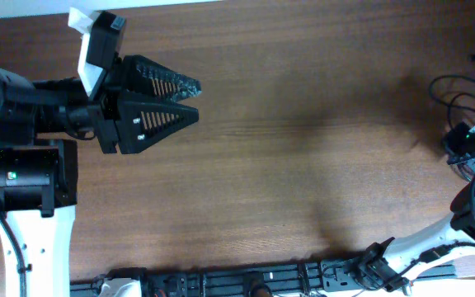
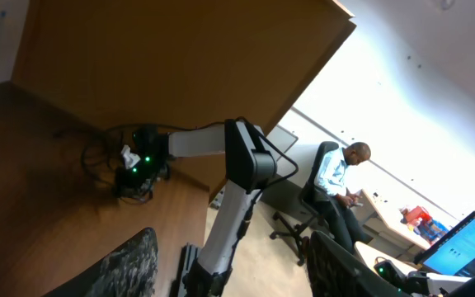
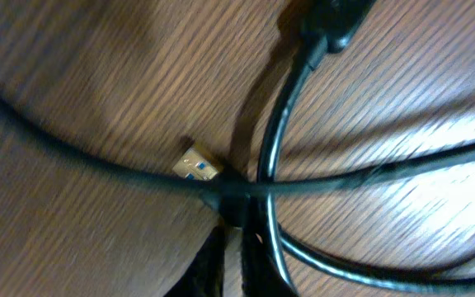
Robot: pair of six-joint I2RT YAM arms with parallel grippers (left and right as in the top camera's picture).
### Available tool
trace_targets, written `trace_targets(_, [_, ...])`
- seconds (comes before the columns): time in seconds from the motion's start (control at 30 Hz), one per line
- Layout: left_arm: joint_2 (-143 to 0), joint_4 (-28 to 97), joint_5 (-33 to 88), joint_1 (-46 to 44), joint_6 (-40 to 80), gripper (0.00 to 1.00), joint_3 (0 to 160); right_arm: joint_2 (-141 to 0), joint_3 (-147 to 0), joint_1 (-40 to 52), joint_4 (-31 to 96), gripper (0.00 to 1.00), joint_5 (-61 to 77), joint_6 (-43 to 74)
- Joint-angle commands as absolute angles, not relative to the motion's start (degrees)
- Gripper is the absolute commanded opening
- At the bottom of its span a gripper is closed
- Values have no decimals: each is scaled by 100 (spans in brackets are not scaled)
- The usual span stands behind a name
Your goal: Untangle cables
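The cables (image 1: 458, 92) are thin black cords in loose loops at the table's far right edge. They also show in the left wrist view (image 2: 105, 157), far across the table. In the right wrist view, several black cords (image 3: 345, 177) cross on the wood, with a small metal-tipped plug (image 3: 196, 165) lying beside the crossing. My right gripper (image 3: 233, 227) is down on the table, its fingers nearly together on a cord at that crossing. In the overhead view it (image 1: 468, 142) sits among the loops. My left gripper (image 1: 196, 99) is open and empty at the far left, well away from the cables; its fingers frame the left wrist view (image 2: 233, 272).
The wooden table (image 1: 303, 148) runs between the two arms. A black rail (image 1: 262, 280) lies along the front edge. The right arm (image 2: 237, 165) stands near the cables. A person (image 2: 336, 173) sits on a chair beyond the table.
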State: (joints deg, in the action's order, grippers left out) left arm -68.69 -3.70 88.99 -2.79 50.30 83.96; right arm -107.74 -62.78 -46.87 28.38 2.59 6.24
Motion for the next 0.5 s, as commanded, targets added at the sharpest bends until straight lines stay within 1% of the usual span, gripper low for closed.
trace_targets(0.0, [-6855,-379,8888,-301,4919,58,8442,-11010,-6132,-4801,2556,5,-561,648])
trace_targets(0.27, [-6855,-379,8875,-301,4919,57,8442,-11010,-6136,-5837,1533,4,-626,556])
trace_targets(0.33, [-6855,-379,8875,-301,4917,57,8442,-11010,-6180,-6080,1439,4,-368,537])
trace_targets(0.4, [-6855,-379,8875,-301,4917,57,8442,-11008,-6292,-6213,1437,4,226,534])
trace_targets(0.43, [-6855,-379,8875,-301,4915,57,8442,-11008,-6381,-6230,1500,18,593,473])
trace_targets(0.47, [-6858,-379,8875,-301,4915,58,8442,-11008,-6488,-6204,1610,68,788,475])
